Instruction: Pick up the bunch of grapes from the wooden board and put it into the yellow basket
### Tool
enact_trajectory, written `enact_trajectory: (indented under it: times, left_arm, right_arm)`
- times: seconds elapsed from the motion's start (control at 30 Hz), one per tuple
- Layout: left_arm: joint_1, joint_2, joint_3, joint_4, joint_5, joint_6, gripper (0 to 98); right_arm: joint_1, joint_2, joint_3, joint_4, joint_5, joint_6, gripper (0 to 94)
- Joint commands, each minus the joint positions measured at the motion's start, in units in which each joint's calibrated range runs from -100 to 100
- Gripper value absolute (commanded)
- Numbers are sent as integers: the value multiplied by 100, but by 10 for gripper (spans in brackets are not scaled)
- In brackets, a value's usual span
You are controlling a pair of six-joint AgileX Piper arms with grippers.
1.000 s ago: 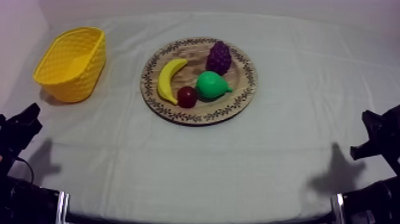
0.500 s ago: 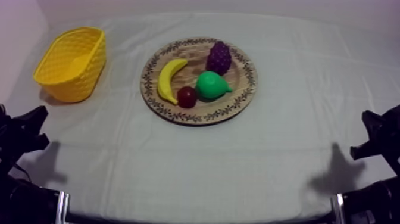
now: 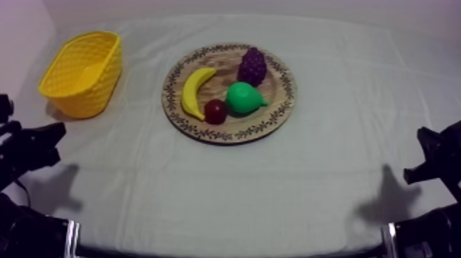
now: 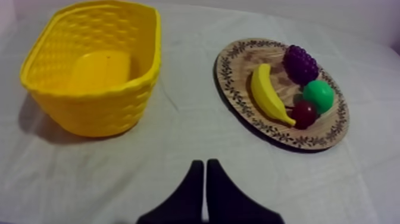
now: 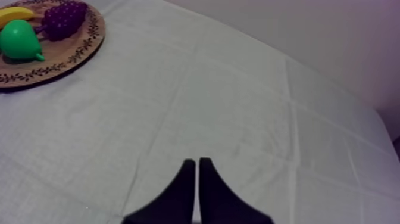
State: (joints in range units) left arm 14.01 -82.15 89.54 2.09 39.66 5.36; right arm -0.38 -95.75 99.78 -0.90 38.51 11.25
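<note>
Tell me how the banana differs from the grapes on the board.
The banana is yellow; the grapes are dark purple. The banana is long, curved, smooth; the grapes a short knobbly cluster. Seen from above, the banana lies left on the board, the grapes farther back. Both rest on it.

We find the bench point(image 3: 274, 185) bare between the yellow basket point(image 3: 86, 101) and the wooden board point(image 3: 276, 104). The bunch of grapes point(image 3: 252, 66) lies open from above and at the board's far rim; the pear point(image 3: 244, 98) crowds its near side, with the banana point(image 3: 195, 91) close by.
</note>
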Motion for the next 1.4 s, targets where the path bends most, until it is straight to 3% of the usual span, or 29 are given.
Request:
enact_trajectory:
  times: [0.0,0.37,0.6,0.87,1.37]
  left_arm:
    - [-24,488,-431,44,199,42,0]
    - [12,2719,-3388,58,2153,632,0]
    - [121,3996,-4909,88,3256,1386,0]
    - [310,5500,-6023,134,4145,1848,0]
    - [911,8078,-8920,-25,4942,1767,0]
  right_arm:
    - [0,0,0,-1,3,1,3]
    - [0,0,0,-1,3,-2,3]
    - [0,0,0,-1,3,-4,3]
    - [0,0,0,-1,3,-2,3]
    - [0,0,0,-1,3,-2,3]
